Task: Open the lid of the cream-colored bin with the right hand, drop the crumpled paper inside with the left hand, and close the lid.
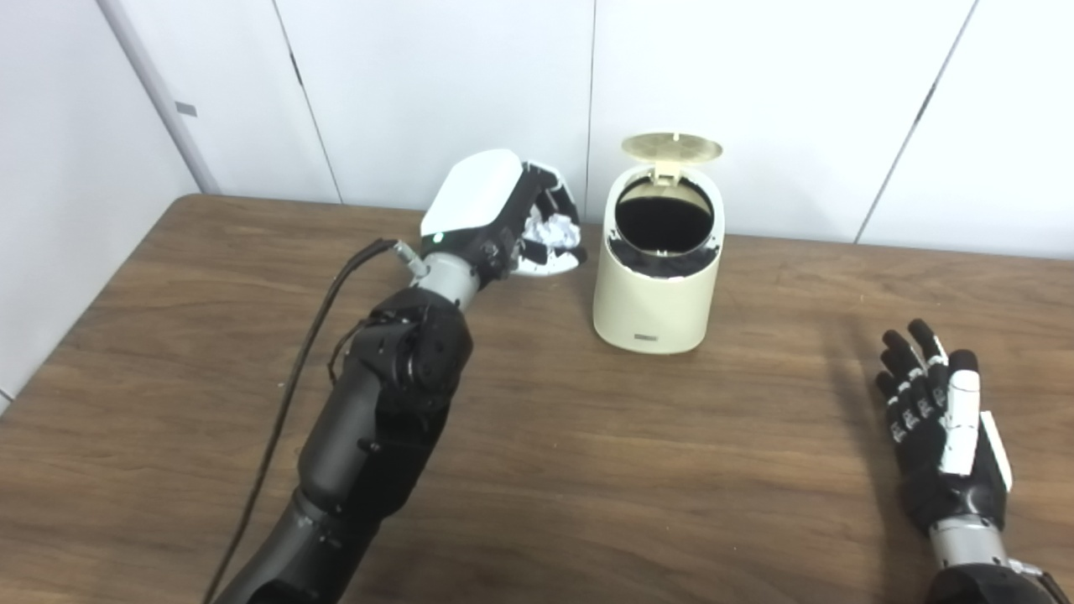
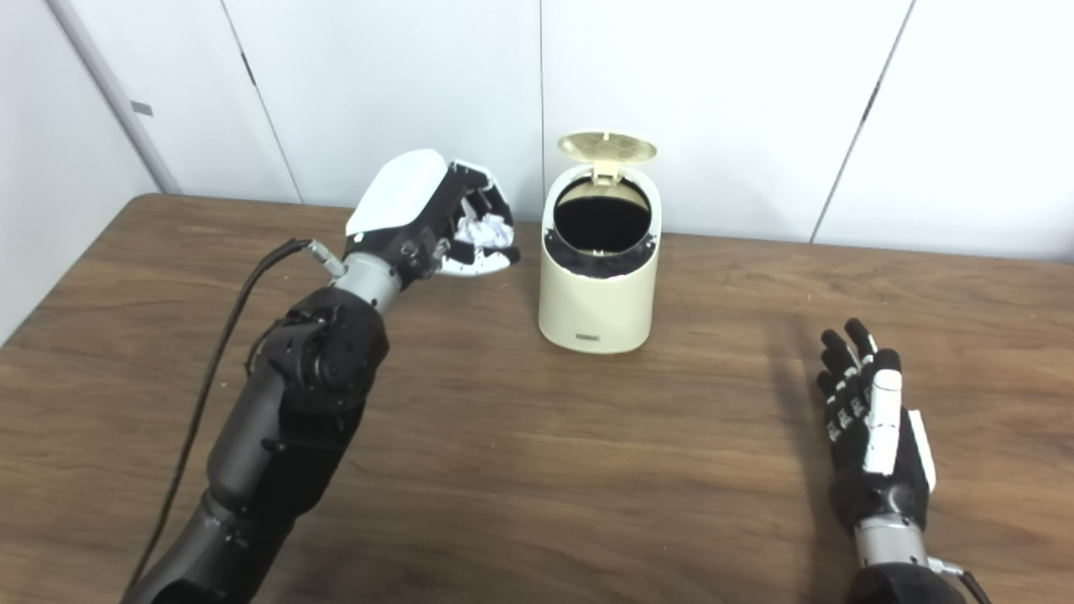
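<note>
Holding the paper (image 1: 551,231), your left hand (image 1: 503,214) is raised just left of the bin (image 1: 656,285), fingers curled around the crumpled ball, not touching the bin. You will find the lid (image 1: 671,147) standing open at the back, the dark opening exposed. The bin stands upright near the far edge of the table (image 1: 587,470). Your right hand (image 1: 940,428) sits low over the near right of the table, well apart from the bin, fingers extended and holding nothing.

Lab-like room: bare white wall panels (image 1: 436,84), wooden table (image 1: 629,470).
</note>
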